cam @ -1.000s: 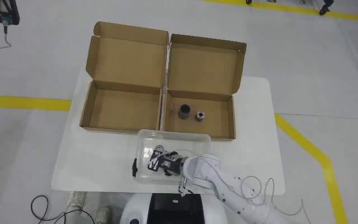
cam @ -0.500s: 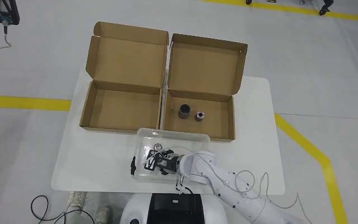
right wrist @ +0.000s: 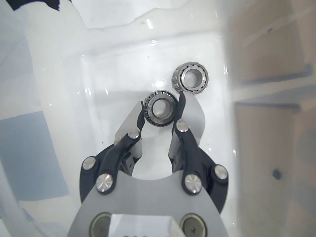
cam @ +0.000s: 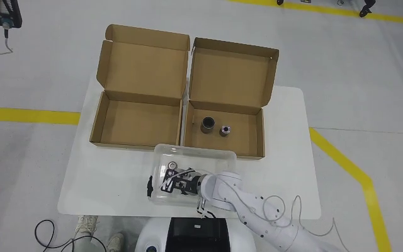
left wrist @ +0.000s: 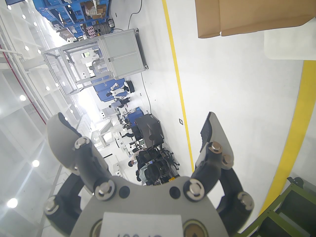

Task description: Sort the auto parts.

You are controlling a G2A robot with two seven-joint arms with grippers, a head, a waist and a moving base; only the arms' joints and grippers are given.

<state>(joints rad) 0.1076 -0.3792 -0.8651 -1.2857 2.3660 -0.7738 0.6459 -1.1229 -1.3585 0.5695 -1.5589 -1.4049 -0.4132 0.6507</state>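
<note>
The right gripper [right wrist: 161, 103] sat low inside the clear bin [right wrist: 111, 57]. Its jaws were drawn in on a tapered roller bearing [right wrist: 160, 111] that lay on the bin floor with its bore facing up, and both pads appeared to press against the bearing's opposite flanks. A second bearing [right wrist: 190, 78] of the same kind lay just past the tip of one finger, touching it or nearly so, close beside the gripped one. Off to the right of these jaws, beyond the bin wall, a cardboard box [cam: 252, 135] held a dark sleeve [cam: 208, 125] and a small metal collar [cam: 225, 131], near each other but apart. The other box [cam: 135, 123] stood alongside it. The left gripper [left wrist: 134, 119] had its jaws spread wide with nothing between them, and a yellow floor line [left wrist: 177, 75] ran beyond their tips.
</note>
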